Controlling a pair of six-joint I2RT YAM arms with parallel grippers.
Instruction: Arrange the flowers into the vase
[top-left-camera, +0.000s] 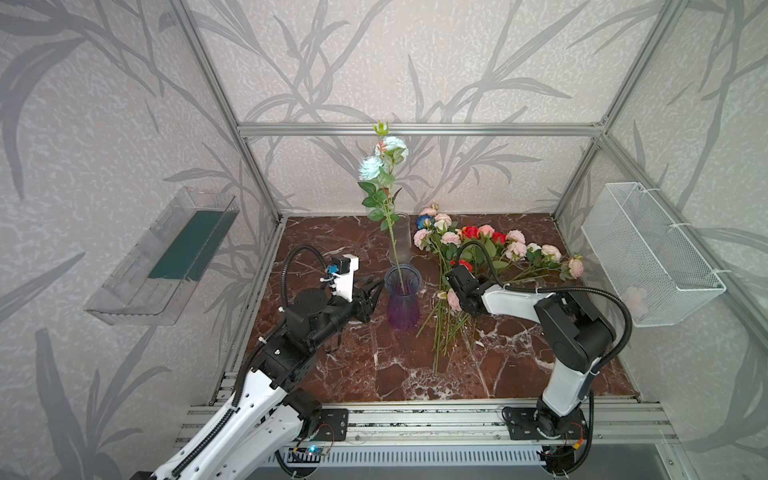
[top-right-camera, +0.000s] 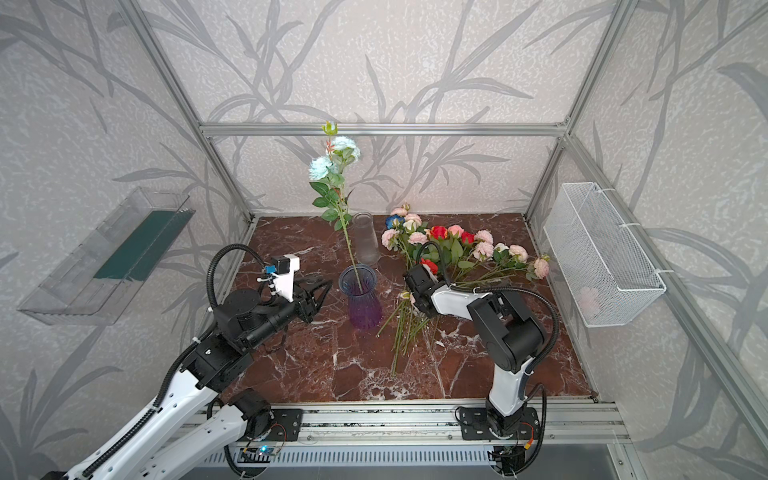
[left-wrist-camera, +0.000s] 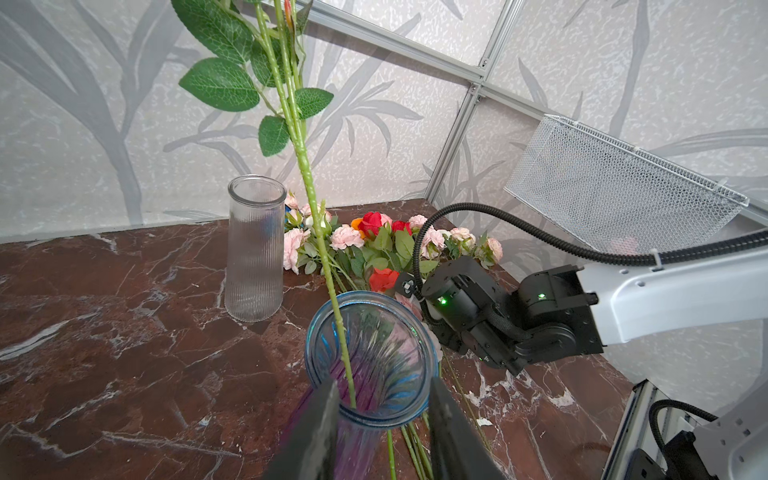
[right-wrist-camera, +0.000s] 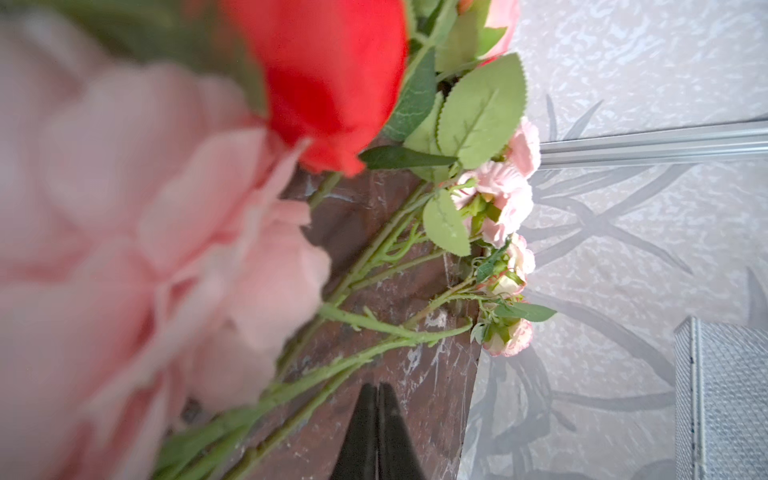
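A blue-and-purple glass vase (top-left-camera: 402, 305) (top-right-camera: 365, 305) (left-wrist-camera: 370, 357) stands mid-table with one tall pale teal flower (top-left-camera: 371, 168) (top-right-camera: 322, 167) upright in it. The other flowers (top-left-camera: 498, 245) (top-right-camera: 461, 245) (left-wrist-camera: 374, 241) lie heaped to its right, stems toward the front. My left gripper (top-left-camera: 376, 289) (top-right-camera: 326, 286) (left-wrist-camera: 382, 386) is open at the vase's left side, jaws either side of its near rim; I cannot tell whether they touch it. My right gripper (right-wrist-camera: 377, 390) is shut on nothing, low over the stems. A red bloom (right-wrist-camera: 332, 83) and a blurred pink bloom (right-wrist-camera: 145, 249) are close by.
A clear ribbed glass vase (top-left-camera: 402, 239) (left-wrist-camera: 254, 249) stands just behind the coloured one. A white mesh basket (top-left-camera: 648, 253) hangs on the right wall and a clear plastic tray (top-left-camera: 162, 257) on the left wall. Aluminium frame posts edge the marble table (top-left-camera: 374, 374).
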